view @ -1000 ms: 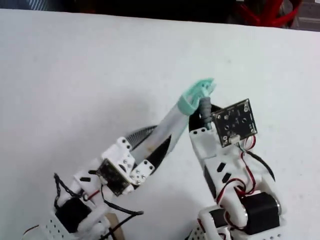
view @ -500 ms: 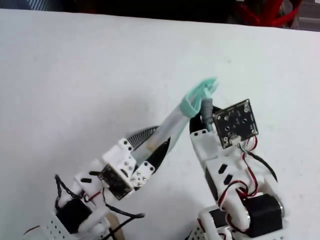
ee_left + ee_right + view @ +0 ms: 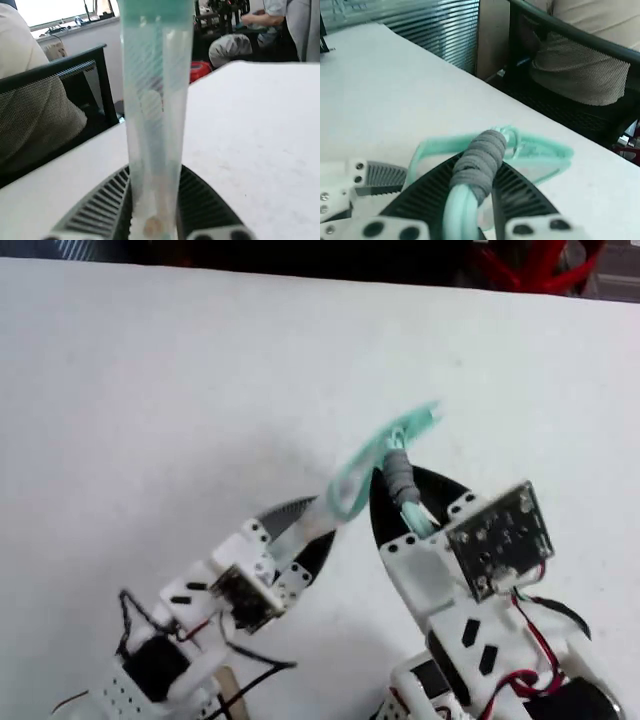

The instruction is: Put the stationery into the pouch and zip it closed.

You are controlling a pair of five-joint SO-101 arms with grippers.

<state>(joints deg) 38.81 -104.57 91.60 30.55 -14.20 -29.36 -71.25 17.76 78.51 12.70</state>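
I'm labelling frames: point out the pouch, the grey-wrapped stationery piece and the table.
pouch (image 3: 157, 100): left wrist view, its clear side.
stationery piece (image 3: 480, 157): right wrist view, its grey wrap.
table (image 3: 150, 390): high view, bare top.

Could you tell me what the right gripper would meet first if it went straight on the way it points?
Probably the teal mouth of the pouch, just ahead of the pen it holds, though depth is unclear.

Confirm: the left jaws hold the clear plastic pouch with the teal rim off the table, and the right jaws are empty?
Not empty: the right jaws are shut on a teal stick with a grey wrapped end, at the rim of the clear plastic pouch, as the right wrist view shows. The left jaws do hold that pouch off the table.
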